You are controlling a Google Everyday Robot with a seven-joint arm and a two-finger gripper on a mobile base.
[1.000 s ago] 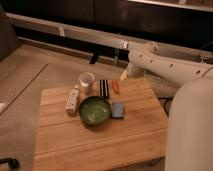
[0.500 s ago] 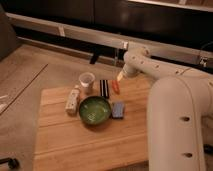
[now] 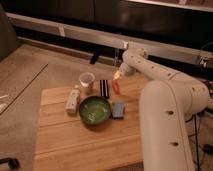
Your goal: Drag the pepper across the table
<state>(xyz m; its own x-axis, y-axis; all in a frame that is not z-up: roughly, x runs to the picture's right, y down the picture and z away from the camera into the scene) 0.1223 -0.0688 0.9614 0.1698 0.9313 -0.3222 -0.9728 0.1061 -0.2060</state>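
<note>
The white arm (image 3: 150, 75) reaches in from the right and passes over the far edge of the wooden surface (image 3: 75, 145). It bends down so that the end effector (image 3: 118, 76) hangs at the far side, a little right of the middle. Its tip shows a yellowish patch directly above the pepper (image 3: 116, 88). I cannot tell whether it is spread, pressed together, or touching the pepper.

The pepper is small, slim and orange-red. It lies on the surface near the far edge, just to the right of a black block (image 3: 104, 88) and beyond a blue pad (image 3: 118, 109). The pad lies just beside the right rim of a green bowl (image 3: 95, 111), which sits around the middle of the surface. A pale bottle (image 3: 74, 99) is just left of the bowl. A white cup (image 3: 87, 80) stands upright beyond the bowl, between the bottle and the block. The robot's bulky white body (image 3: 167, 125) fills the right of the view and hides the surface's right edge.
</note>
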